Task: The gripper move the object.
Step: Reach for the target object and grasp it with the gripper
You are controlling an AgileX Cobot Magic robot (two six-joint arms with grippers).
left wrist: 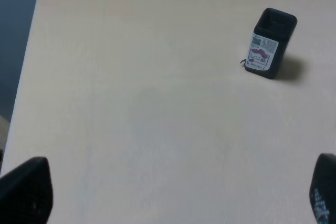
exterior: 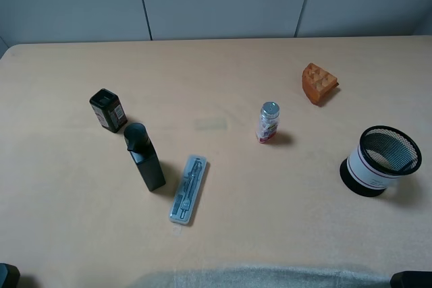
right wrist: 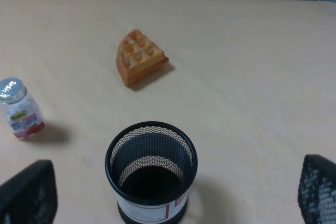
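- The right gripper (right wrist: 173, 187) has its jaws spread wide. Its dark mesh-textured fingers (right wrist: 26, 195) sit at opposite edges of the right wrist view and hold nothing.
- The left gripper (left wrist: 173, 192) also has its jaws wide apart and empty, above bare tabletop.
- The round black wire-mesh pen cup (right wrist: 151, 174) with a white label band stands upright ahead of the right gripper. It is in line with the gap between the fingers and touches neither.
- In the high view it stands near the right edge of the pale beige table (exterior: 270, 227).
- Beyond the cup lies an orange waffle-shaped wedge (exterior: 318, 83).
- A small clear bottle with a silver cap and red label (exterior: 268, 123) stands near the table's middle.
- Well ahead of the left gripper stands a small black labelled box (left wrist: 269, 43).
- Near the box is a tall dark rectangular bottle (exterior: 144, 156), upright.
- A flat clear plastic case (exterior: 189, 189) lies just beside the bottle.
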